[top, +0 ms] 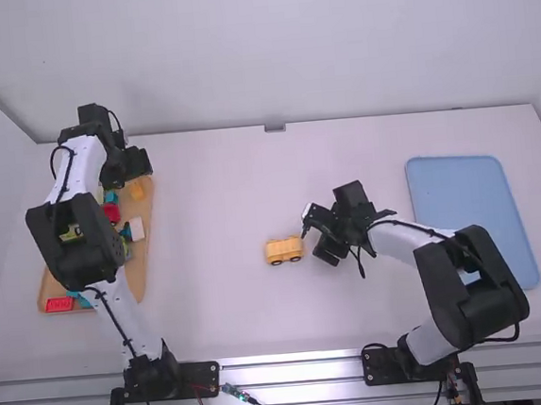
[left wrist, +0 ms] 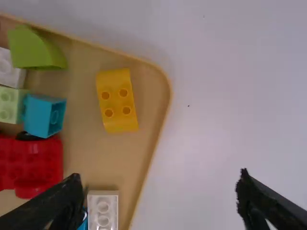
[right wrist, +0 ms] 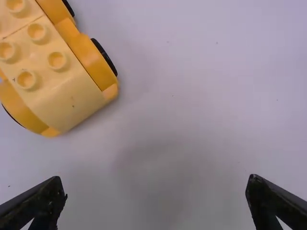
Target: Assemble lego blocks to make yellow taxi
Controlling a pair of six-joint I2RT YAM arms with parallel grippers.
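The yellow car [top: 284,251] is sitting just left of the right claw [top: 314,239], whose fingers are standing wide apart. It's showing round bumps and black wheels.

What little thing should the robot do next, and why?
Probably lower the open left gripper onto the yellow block and pick it up: it lies loose in the tray, near that gripper, while the yellow car on the table seems to lack a top.

Tan tray [left wrist: 86,148]: holding 1 yellow 4-stud curved block [left wrist: 116,100], lying near the rim; lime sloped block [left wrist: 33,50]; blue block [left wrist: 43,115], tipping sideways. Left gripper [top: 137,163]: standing open.
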